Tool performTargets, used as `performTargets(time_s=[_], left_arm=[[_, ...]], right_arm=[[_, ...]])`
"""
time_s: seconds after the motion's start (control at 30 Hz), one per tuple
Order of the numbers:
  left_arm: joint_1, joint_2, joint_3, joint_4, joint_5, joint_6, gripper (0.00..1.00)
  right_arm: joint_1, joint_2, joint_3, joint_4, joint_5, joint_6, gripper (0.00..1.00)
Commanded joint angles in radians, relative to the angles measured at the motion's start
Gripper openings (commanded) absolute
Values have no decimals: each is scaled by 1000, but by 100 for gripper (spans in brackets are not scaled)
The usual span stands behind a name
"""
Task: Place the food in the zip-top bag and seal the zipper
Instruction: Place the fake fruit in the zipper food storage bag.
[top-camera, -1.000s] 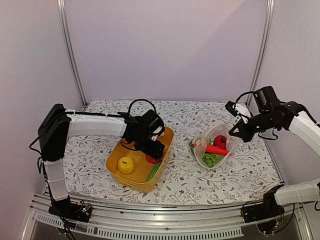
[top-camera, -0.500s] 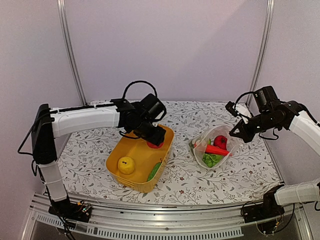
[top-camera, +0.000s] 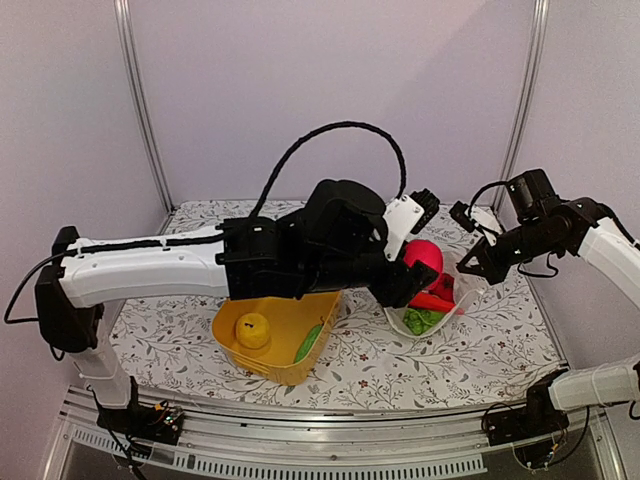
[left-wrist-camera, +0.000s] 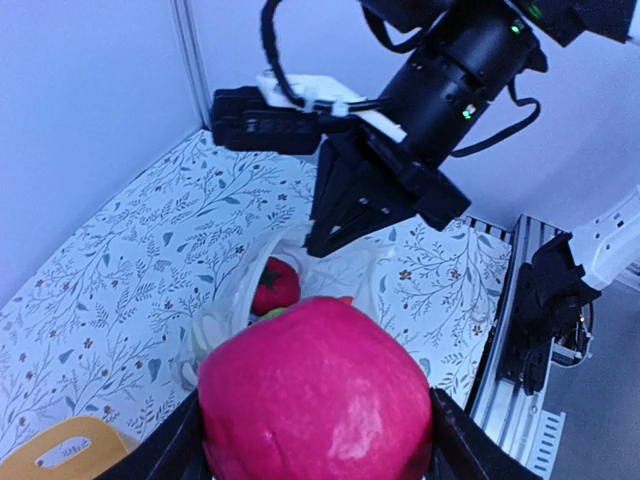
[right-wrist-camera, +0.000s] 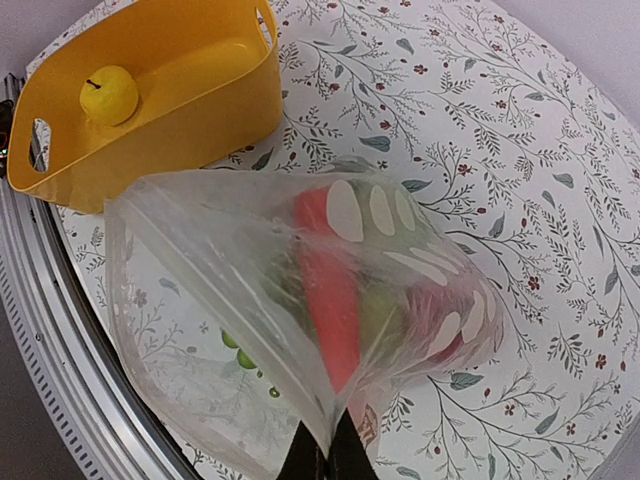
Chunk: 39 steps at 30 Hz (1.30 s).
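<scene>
Carrying, left hand: my left hand (left-wrist-camera: 312, 452) is clamped on a red round fruit (left-wrist-camera: 315, 385), one finger against each flank, and holds it in the air close to the zip-top bag (right-wrist-camera: 200, 260), not inside it
Pinching, right hand: my right hand (right-wrist-camera: 325, 462) has its fingers pressed together on a fold of the bag's upper edge and holds that edge up off the tabletop (top-camera: 480, 350)
Bag: it sits right of centre, its lower part resting on the floral cloth, with clear plastic and white dots across the top
Zipper: I cannot pick the strip out from the plastic; the mouth gapes toward my left arm, unsealed
Food in the bag: a red chili (right-wrist-camera: 330, 290) lies lengthwise in the middle, green grapes (top-camera: 422, 320) sit at the near end, and a second red fruit (left-wrist-camera: 275, 285) with a green cap is further in
Food outside: a yellow fruit (top-camera: 252, 330) and a long green piece (top-camera: 308, 342) lie in the yellow basket (top-camera: 270, 352)
Basket: it stands on the tabletop left of the bag, apart from it, under my left forearm
</scene>
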Motion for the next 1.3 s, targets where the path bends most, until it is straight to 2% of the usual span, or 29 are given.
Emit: performTargets(time_s=[0.0,0.33,0.57,0.63,0.77,0.87,1.1,1.2,1.27], left_arm=[[-7,94,43,130,20,76,48],[-3,265,131,142,-71,129,47],[20,344,144,215,-120,181,48],[31,380,174,220,-151,187,55],[46,437,219,243,-193,207,78],[45,460,260,218,-234,215,88],[20,320,179,268,-226,222,94],[-12,216,88,325,-118,270,93],[-25,158,45,326,16,295,90]], right_arm=[[-2,16,58,-27,-58,0,0],[-1,11,86,-82,-101,1,0],[-2,11,81,-89,-118,11,0],[-2,13,83,-90,-118,14,0],[-13,20,90,-89,-116,25,0],[-31,38,96,-86,-118,35,0],[-42,64,113,-83,-137,38,0],[-42,72,115,-82,-135,37,0],[-42,73,115,-81,-135,36,0]])
